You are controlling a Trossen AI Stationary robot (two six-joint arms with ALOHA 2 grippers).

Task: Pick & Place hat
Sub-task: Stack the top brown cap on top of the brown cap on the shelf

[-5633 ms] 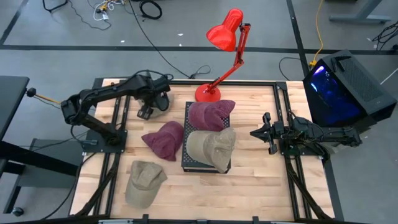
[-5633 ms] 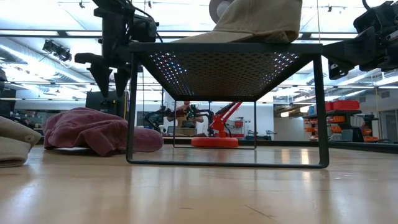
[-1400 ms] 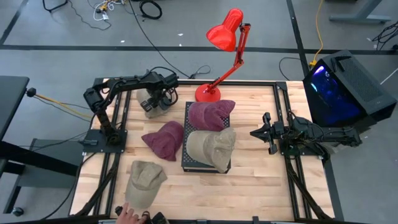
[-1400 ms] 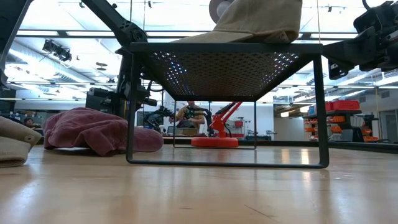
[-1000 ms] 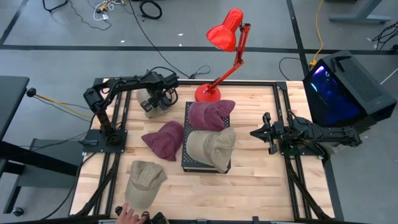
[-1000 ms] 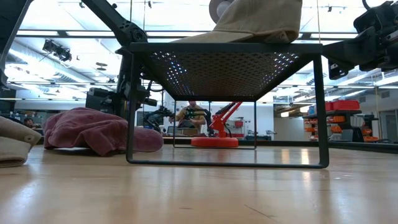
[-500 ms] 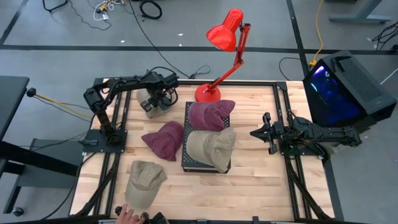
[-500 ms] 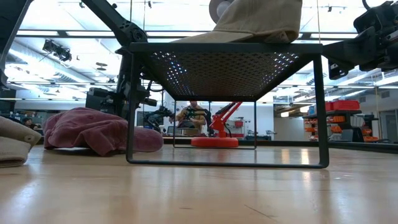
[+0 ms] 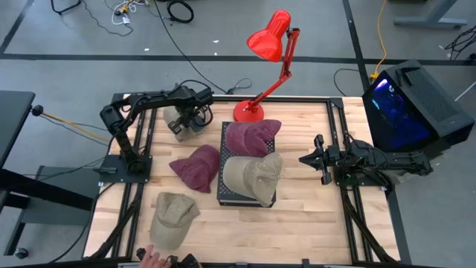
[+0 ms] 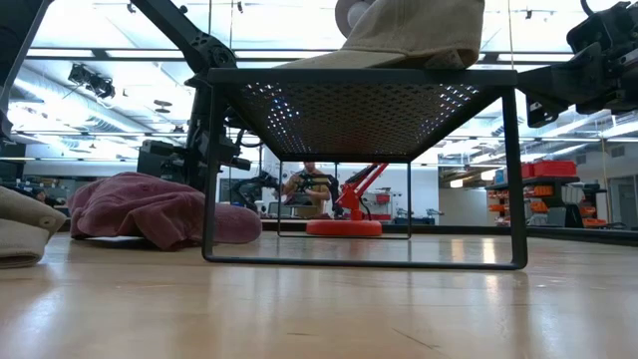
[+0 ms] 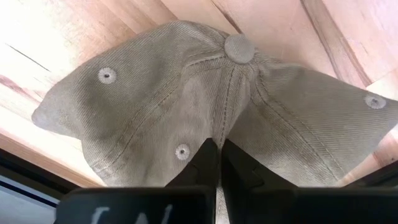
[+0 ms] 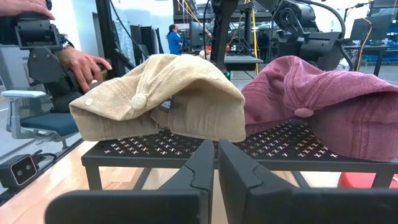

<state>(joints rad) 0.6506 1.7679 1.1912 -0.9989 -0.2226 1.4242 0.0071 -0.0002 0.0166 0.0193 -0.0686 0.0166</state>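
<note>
Where the high view looks down, left gripper (image 9: 181,121) sits at the surface's (image 9: 297,216) far left corner, pinching an olive cap (image 9: 178,117). Black mesh rack (image 9: 225,195) carries a maroon cap (image 9: 253,137) and tan cap (image 9: 254,176); red lamp (image 9: 268,56) behind. Right gripper (image 9: 315,158) idles beside the rack.

Low view: rack legs (image 10: 211,179) frame the middle.

Left wrist: fingers (image 11: 205,163) closed on cap fabric.

Right wrist: fingers (image 12: 202,163) nearly together, empty. No legible writing.
</note>
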